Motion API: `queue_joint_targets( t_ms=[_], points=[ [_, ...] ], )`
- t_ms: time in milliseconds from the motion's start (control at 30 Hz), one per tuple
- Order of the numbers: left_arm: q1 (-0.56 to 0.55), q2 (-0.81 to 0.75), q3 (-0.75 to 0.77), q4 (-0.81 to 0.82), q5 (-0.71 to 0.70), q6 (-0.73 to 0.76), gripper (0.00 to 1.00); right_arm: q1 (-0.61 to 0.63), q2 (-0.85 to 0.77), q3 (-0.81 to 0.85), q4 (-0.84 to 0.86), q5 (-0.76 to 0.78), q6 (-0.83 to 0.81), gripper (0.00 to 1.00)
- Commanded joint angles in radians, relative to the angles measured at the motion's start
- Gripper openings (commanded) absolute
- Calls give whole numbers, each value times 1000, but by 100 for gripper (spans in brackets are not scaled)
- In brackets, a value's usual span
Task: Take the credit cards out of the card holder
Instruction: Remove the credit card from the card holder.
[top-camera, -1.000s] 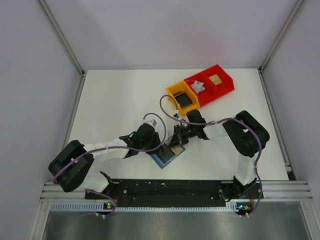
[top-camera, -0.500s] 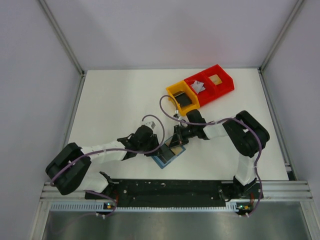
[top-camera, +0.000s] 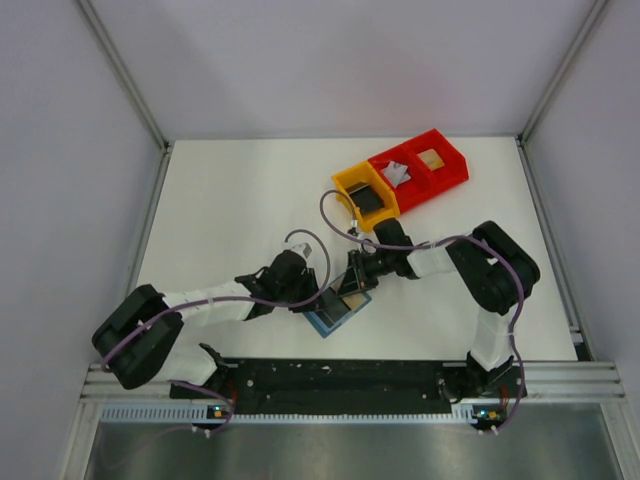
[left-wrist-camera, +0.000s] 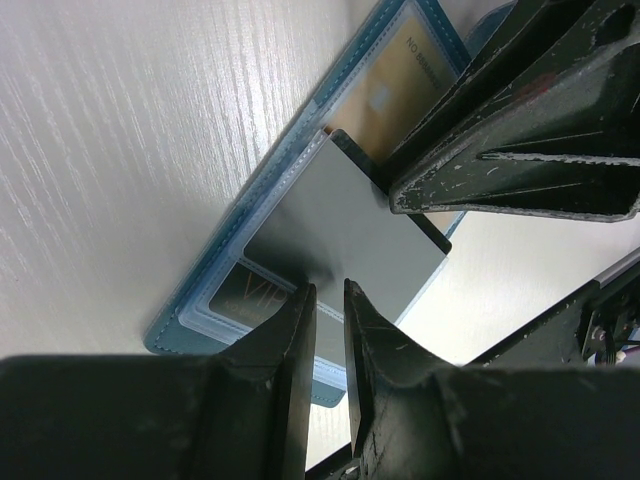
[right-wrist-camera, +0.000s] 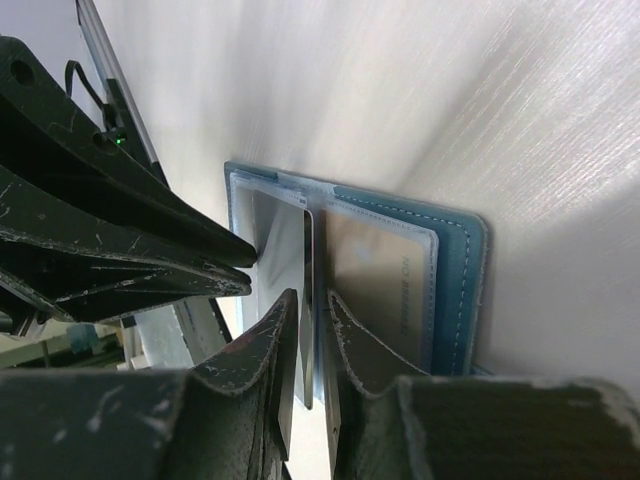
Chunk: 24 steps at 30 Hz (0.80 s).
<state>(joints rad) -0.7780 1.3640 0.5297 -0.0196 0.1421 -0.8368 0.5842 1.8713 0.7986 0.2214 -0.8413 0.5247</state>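
Holds the slightly open left end effector at a grey card (left-wrist-camera: 340, 220), over the open blue card holder (top-camera: 335, 312) at the counter's (top-camera: 230, 200) near middle. Meets it with the right end effector (right-wrist-camera: 309, 297), nearly closed; cannot tell if grasping.

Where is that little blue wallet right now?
In the top view, the card holder lies open on the table, front centre, between the left gripper and right gripper.
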Motion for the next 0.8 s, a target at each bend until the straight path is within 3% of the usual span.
queue_joint_targets(
  t_ms=[0, 200, 633, 767],
  points=[
    [-3, 34, -14, -86, -21, 34, 23, -14, -12, 7, 10, 15, -28, 14],
    [-3, 29, -20, -88, -22, 34, 23, -15, -3, 5, 24, 2, -23, 0],
    [-3, 17, -28, -95, -27, 33, 23, -53, -40, -22, 25, 22, -26, 0],
    [-3, 17, -28, -95, -26, 36, 23, -52, -32, -19, 27, -5, -22, 17]
  ],
)
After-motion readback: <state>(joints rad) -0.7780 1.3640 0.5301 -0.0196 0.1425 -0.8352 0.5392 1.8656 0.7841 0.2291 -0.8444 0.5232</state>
